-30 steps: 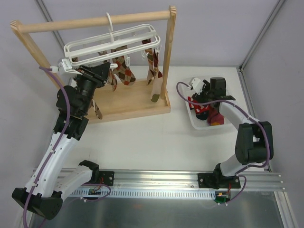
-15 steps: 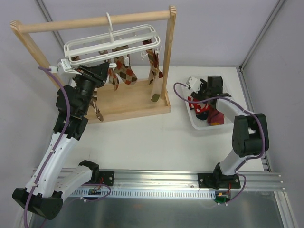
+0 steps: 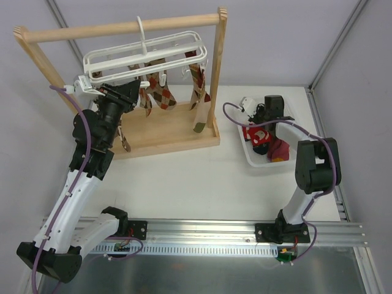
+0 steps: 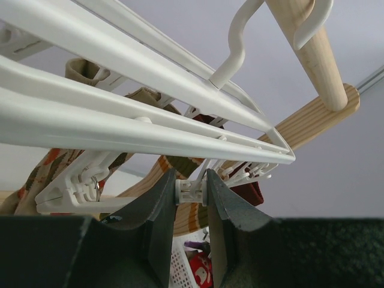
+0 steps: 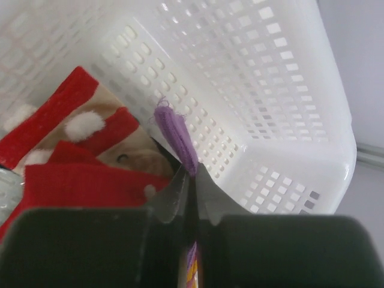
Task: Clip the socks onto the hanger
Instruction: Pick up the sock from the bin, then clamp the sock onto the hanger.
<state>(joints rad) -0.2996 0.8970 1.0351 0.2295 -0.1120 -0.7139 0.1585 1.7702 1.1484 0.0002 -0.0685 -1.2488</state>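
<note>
Right gripper (image 5: 191, 180), jaws narrowed to a sliver, pinches the purple sock (image 5: 174, 135) by the very edge of its cuff. It works inside the white basket (image 5: 270, 90) on the right side of the table (image 3: 184, 177), where a red sock (image 5: 72, 129) with white marks lies just to the left.

At the far left, the left gripper (image 4: 191, 195) reaches up under the white hanger (image 4: 120, 114), which hangs by its hook from the wooden rack (image 3: 122, 27). Its jaws squeeze one small dangling clip (image 4: 191, 192) from both sides. Brown argyle socks (image 3: 160, 92) are already pegged along the rails.

Trouble looks likeliest at the basket. So little fabric is caught that the sock could slide free on the lift. Its hidden lower part may also be pinned under the red sock or snag on the perforated wall, dragging its neighbour or the light basket along.

Across the table, the clip is small between the pads and could pop out sideways. The hanger hangs free on its hook, so any push could swing it and carry the clip away from an arriving sock.
</note>
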